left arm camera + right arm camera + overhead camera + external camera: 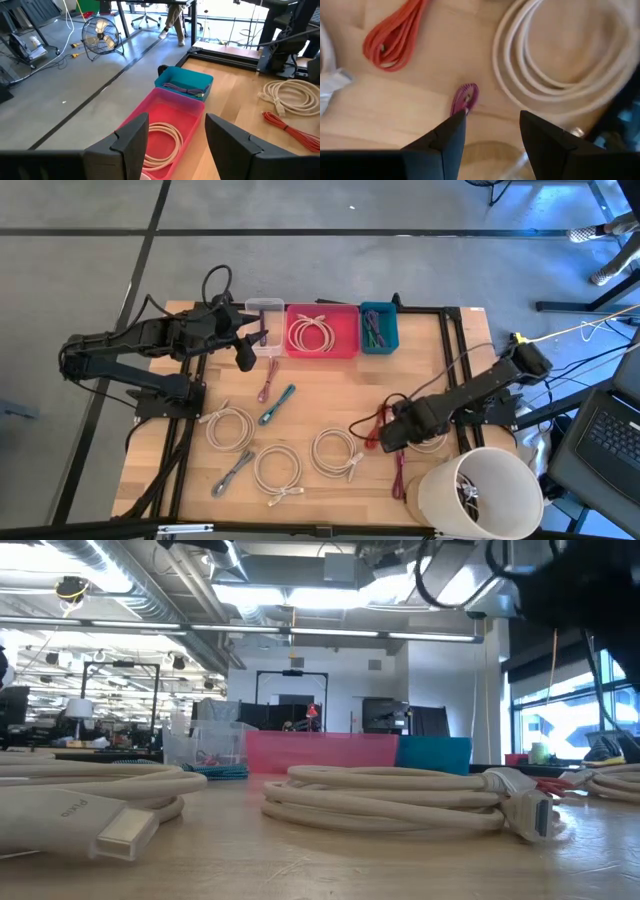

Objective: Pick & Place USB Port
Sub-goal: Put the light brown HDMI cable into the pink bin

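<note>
The likeliest target just now is the small magenta cable (465, 98), lying flat on the desk (330, 385) directly under the right end effector (492, 125), whose fingers stand apart with nothing between them. In the high view this cable (398, 472) trails toward the white bucket (480, 495) at the desk's near right corner. It looks light, thin and limp; I judge it will sag and swing once lifted, so the bundled middle or the looped end is the better place to pinch than a loose tail.

Just beside it lie the orange cable (395, 37) and a thick cream coil (555, 65), both near enough that a wide approach could snag them.

Further out, more cream coils (275, 465) and a teal cable (277, 404) are scattered over the middle of the desk. Along the far edge stand a clear bin (264, 308), a pink bin (322, 330) holding a cream coil, and a teal bin (378, 327) holding thin cables.

The left end effector (172, 132) hangs above the far-left bins, fingers spread and empty.
</note>
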